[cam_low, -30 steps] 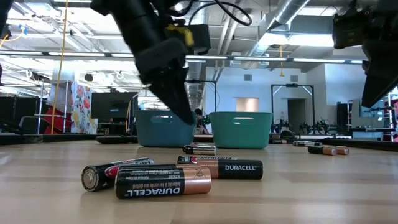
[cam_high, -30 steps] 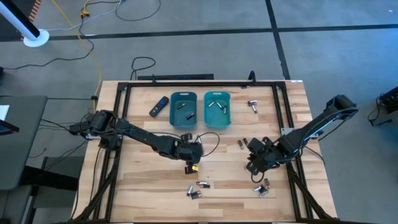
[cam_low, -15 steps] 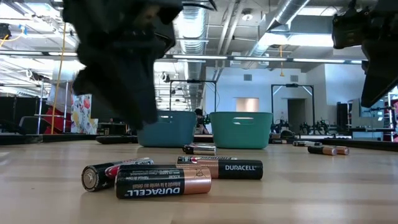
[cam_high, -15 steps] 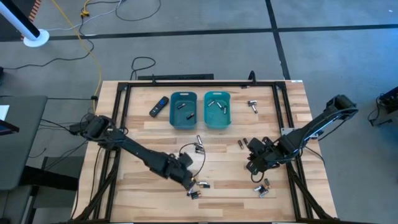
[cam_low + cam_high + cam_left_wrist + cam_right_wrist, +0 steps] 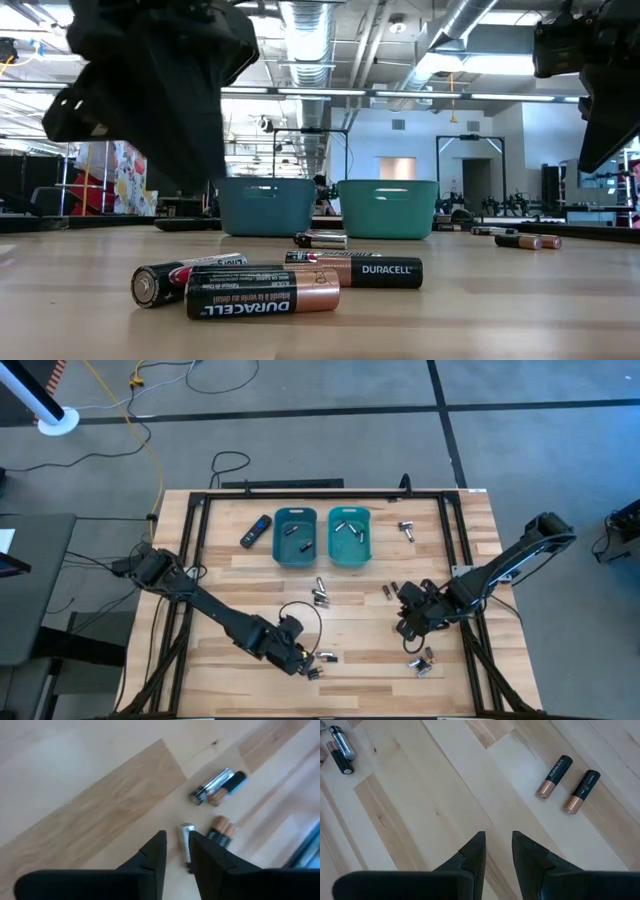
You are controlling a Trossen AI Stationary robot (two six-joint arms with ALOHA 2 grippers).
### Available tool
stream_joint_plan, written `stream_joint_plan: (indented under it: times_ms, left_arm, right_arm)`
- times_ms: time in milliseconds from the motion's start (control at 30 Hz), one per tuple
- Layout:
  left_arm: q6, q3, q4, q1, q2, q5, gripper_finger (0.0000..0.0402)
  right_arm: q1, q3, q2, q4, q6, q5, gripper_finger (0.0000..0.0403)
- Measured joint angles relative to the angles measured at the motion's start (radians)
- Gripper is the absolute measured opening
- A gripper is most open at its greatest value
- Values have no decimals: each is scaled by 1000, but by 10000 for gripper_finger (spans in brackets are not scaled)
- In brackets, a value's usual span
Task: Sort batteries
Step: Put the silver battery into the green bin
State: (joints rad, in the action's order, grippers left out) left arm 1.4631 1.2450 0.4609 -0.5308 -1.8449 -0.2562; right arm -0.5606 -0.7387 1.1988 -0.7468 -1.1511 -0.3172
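The left gripper [image 5: 300,661] has swung from mid-bench down to the near battery cluster [image 5: 318,663]. Its fingers [image 5: 156,851] have narrowed above a silvery battery [image 5: 186,840] lying on the table, likely the next pick. The right gripper [image 5: 408,622] waits, fingers slightly apart, empty.

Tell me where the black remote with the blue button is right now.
In the high view, the remote lies at the table's far edge, left of centre, beside and apart from the left teal bin, angled.
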Motion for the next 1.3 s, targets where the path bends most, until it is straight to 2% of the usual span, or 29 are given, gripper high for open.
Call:
stream_joint_plan:
  times_ms: [233, 300, 467, 600, 667, 967, 1067, 1300]
  left_arm:
    - [-17, 1, -30, 25, -5, -3, 70]
    - [-44, 0, -30, 35, -6, 32, 78]
    - [-64, 0, -25, 47, -6, 69, 125]
    - [-74, 0, -26, 47, -6, 5, 167]
    - [-72, 0, -30, 47, -6, 15, 177]
    - [268, 12, -47, 2, -6, 39, 169]
    - [349, 44, -51, -21, -6, 1, 168]
    - [394, 186, -55, -90, -7, -242, 167]
  right_arm:
    - [0, 0, 0, 1, -9, 0, 111]
    - [0, 0, 0, 0, -24, 0, 111]
    - [0, 0, 0, 6, -34, 0, 111]
    - [0, 0, 0, 7, -35, 0, 111]
    - [-3, 0, 0, 8, -38, 0, 111]
    - [-63, 0, 0, 25, 20, 0, 111]
    - [-105, 0, 0, 24, 24, 0, 111]
    - [-188, 0, 0, 23, 26, 0, 111]
